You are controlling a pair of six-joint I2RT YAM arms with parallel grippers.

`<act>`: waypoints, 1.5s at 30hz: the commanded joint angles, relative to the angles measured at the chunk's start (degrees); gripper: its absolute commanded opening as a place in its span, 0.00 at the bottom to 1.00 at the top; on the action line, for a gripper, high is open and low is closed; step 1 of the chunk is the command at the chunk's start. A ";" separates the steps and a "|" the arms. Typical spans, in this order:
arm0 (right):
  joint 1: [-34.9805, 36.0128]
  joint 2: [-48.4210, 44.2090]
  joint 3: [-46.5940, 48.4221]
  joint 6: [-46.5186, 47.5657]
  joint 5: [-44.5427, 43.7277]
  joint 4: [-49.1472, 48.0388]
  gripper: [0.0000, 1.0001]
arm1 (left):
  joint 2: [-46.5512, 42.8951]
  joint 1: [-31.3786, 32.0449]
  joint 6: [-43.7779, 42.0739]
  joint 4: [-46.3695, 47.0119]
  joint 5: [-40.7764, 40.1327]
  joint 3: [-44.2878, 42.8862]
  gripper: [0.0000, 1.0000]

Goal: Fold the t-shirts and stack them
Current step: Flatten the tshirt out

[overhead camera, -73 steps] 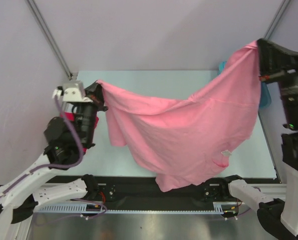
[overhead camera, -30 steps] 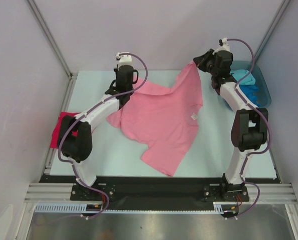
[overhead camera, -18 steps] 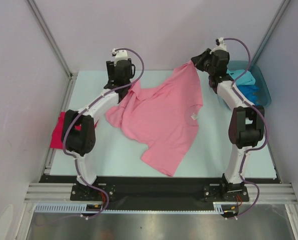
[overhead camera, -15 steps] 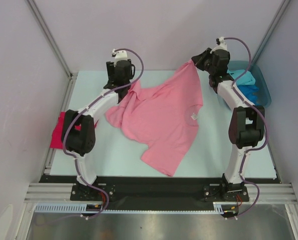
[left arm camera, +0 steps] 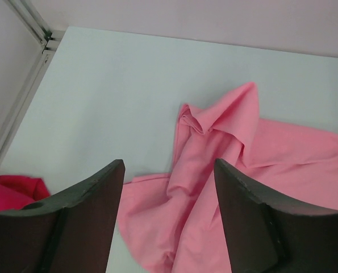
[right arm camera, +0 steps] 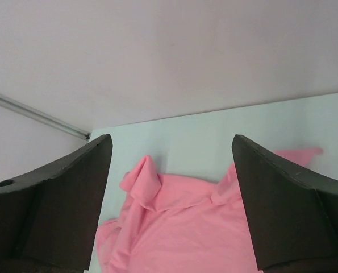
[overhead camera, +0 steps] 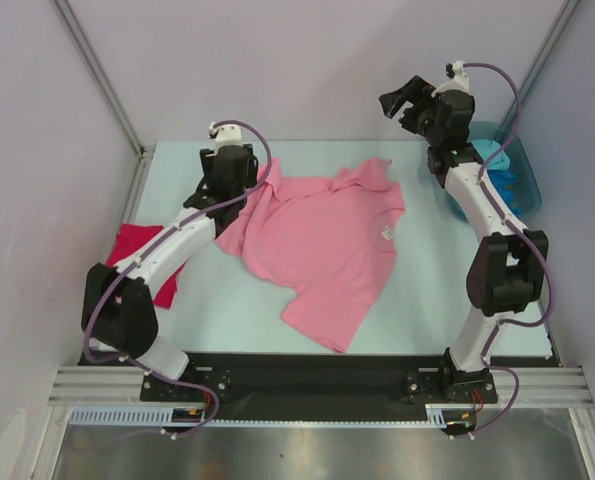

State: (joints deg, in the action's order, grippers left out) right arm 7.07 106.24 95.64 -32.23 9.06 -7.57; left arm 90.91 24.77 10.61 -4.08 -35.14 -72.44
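The light pink t-shirt (overhead camera: pixel 317 240) lies spread and rumpled on the table, its white neck tag (overhead camera: pixel 387 233) facing up. My left gripper (overhead camera: pixel 257 178) hovers over the shirt's bunched far-left corner (left arm camera: pixel 214 142), open, with nothing between its fingers (left arm camera: pixel 83 222). My right gripper (overhead camera: pixel 402 100) is raised above the table's far right, open and empty, looking down on the shirt's far edge (right arm camera: pixel 180 222). The crimson-magenta t-shirt (overhead camera: pixel 127 248) lies at the table's left edge, also seen as a red corner (left arm camera: pixel 9 193). Turquoise and blue t-shirts (overhead camera: pixel 492 160) sit in the tub.
A teal plastic tub (overhead camera: pixel 525 190) stands at the far right corner beside the right arm. Pale walls and metal frame posts (overhead camera: pixel 102 75) close in the table at the back and sides. A black rail runs along the near edge (overhead camera: pixel 307 372).
The pink shirt, earlier held stretched between both grippers, has been let go and its far corners have dropped onto the table. The right gripper opened and came down; the left arm drew back.
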 commanded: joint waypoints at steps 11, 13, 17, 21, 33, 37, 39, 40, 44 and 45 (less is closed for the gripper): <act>4.09 -26.94 -22.13 -2.30 -10.82 6.34 0.91 | -6.90 -1.83 1.42 -4.18 7.45 8.89 0.70; 4.79 -30.46 -27.58 -5.29 -12.39 7.30 0.90 | -4.35 -2.54 5.09 -7.07 7.36 8.38 0.68; 6.20 -39.95 -44.25 -12.05 -16.09 9.95 0.91 | -2.06 -2.10 12.93 -15.24 11.13 6.70 0.66; 7.08 -44.97 -52.02 -15.06 -13.47 9.59 0.91 | -3.64 -0.34 14.61 -15.87 11.76 8.11 0.66; 21.29 -50.16 -65.22 -22.96 -13.00 13.28 0.91 | -1.44 -0.78 9.78 -19.65 10.96 7.05 0.68; 25.88 -50.95 -66.80 -25.16 -14.86 15.83 0.91 | -2.14 -0.69 9.87 -19.74 11.05 6.79 0.68; 27.38 -51.39 -67.16 -26.39 -15.30 18.02 0.92 | -2.49 -0.69 9.87 -19.74 11.40 6.53 0.68; 28.95 -51.57 -67.16 -27.00 -15.82 19.25 0.91 | -2.76 -0.78 9.87 -19.74 11.49 6.44 0.67; 31.51 -52.80 -66.28 -30.08 -19.15 26.54 0.93 | -3.55 -0.69 9.95 -19.74 11.67 6.26 0.67; 31.69 -53.23 -66.11 -30.96 -20.30 29.43 0.93 | -3.64 -0.69 10.13 -19.74 11.76 6.18 0.68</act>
State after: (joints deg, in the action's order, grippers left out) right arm 37.60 54.63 28.60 -59.27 -6.39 14.13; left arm 89.95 24.25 20.95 -23.77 -24.25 -64.18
